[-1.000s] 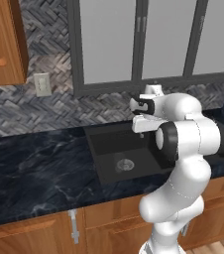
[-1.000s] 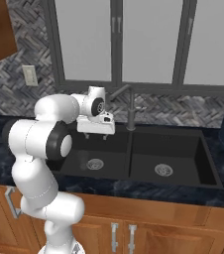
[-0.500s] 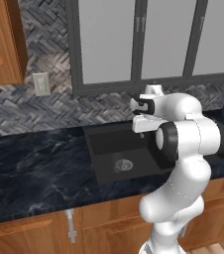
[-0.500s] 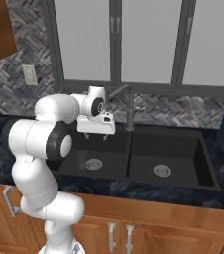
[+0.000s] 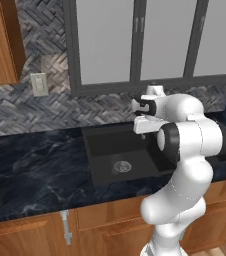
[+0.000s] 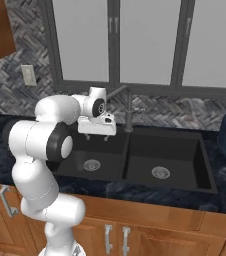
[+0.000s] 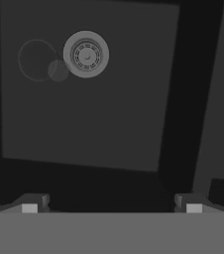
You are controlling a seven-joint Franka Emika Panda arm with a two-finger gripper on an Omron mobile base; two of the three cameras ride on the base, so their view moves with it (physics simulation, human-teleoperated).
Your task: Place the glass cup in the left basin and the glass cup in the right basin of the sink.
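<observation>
The claw [image 7: 111, 206] hangs wide apart and empty over the left basin [image 7: 84, 124], where a faint glass cup [image 7: 38, 60] sits beside the drain [image 7: 86, 54]. The near-transparent cup is easy to misjudge, so a descent here could knock it over, and the second cup's whereabouts I cannot tell

Base views flank sink [image 6: 135, 150]

No legible text, labels or numbers anywhere

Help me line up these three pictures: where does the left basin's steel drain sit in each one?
Left base view: drain at centre, left of the white arm.
Right base view: lower left of centre, under the open gripper.
Hand view: upper left.
Shared landmark: the left basin's dark floor.
</observation>
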